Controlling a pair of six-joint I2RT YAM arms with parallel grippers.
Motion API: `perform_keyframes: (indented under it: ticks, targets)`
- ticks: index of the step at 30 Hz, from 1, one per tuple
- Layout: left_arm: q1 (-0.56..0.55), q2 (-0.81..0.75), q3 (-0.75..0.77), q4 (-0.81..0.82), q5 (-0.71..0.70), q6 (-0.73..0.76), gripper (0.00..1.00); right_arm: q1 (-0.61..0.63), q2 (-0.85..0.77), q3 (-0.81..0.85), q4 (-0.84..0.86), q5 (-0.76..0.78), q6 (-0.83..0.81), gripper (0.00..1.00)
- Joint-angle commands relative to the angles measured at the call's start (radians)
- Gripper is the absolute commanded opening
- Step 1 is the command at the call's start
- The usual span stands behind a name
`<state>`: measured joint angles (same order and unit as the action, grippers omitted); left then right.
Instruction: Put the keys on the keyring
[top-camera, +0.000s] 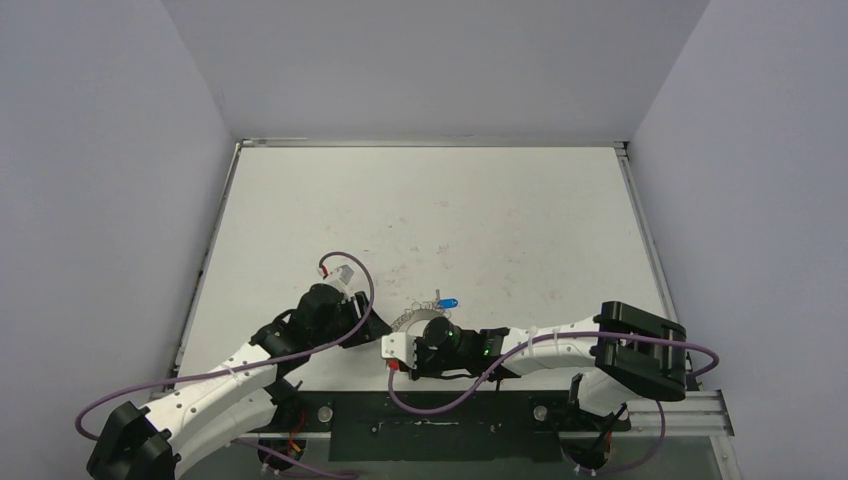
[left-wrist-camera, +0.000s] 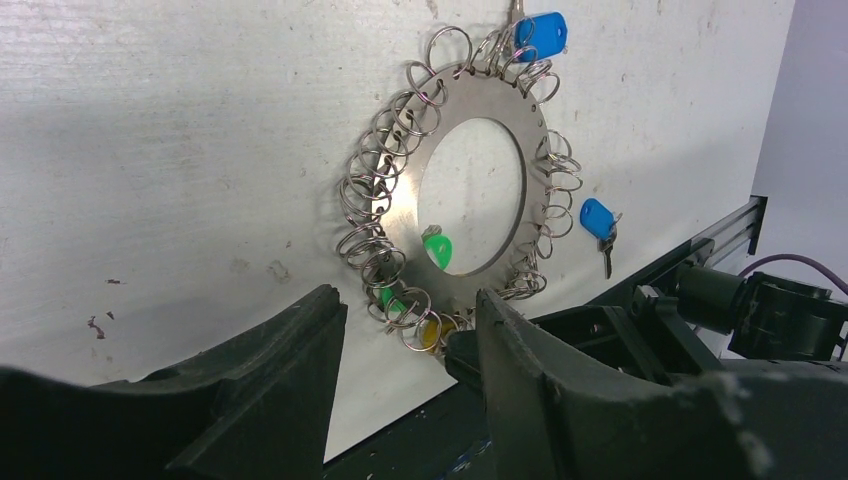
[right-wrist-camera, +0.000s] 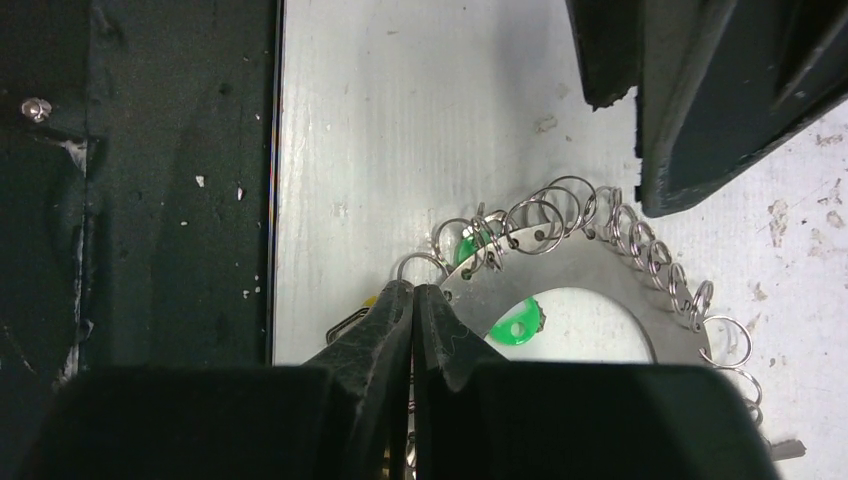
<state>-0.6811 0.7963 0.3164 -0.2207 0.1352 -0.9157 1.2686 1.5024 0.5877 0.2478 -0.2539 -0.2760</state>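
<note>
White tabletop carried both arms at its near edge: the left gripper hung with its jaws partly apart and nothing between them, and the right gripper was clenched tight, its tips at the keyring rim, though any catch was hidden. The steel keyring lay flat between them, with one blue key at its loops, another blue key just beside it, a green tag in the hole and a yellow tag by the right tips.

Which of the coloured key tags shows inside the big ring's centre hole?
The green tag, seen through the keyring's hole; the two blue tags and the yellow tag sit along its outer edge.
</note>
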Motion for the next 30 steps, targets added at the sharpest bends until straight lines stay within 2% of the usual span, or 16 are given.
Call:
perform_keyframes:
  ticks: [1, 12, 24, 25, 27, 30]
  targets:
    - [-0.005, -0.016, -0.002, 0.052, 0.006, 0.002, 0.49, -0.005, -0.037, 0.018, -0.012, -0.030, -0.022, 0.00]
    - [-0.007, -0.046, 0.004, 0.031, -0.012, 0.015, 0.48, -0.004, -0.011, 0.026, -0.068, -0.008, -0.019, 0.00]
    - [-0.007, -0.055, 0.000, 0.032, -0.016, 0.028, 0.48, -0.006, -0.090, 0.028, -0.093, 0.043, -0.064, 0.00]
    - [-0.006, -0.058, -0.002, 0.032, -0.017, 0.028, 0.48, -0.006, -0.095, 0.029, -0.080, 0.046, -0.068, 0.01]
    - [-0.006, -0.067, -0.006, 0.030, -0.017, 0.028, 0.48, -0.008, -0.104, 0.030, -0.047, 0.063, -0.071, 0.11]
    - [-0.006, -0.081, -0.011, 0.028, -0.021, 0.028, 0.48, -0.016, -0.097, 0.041, 0.004, 0.080, -0.070, 0.15]
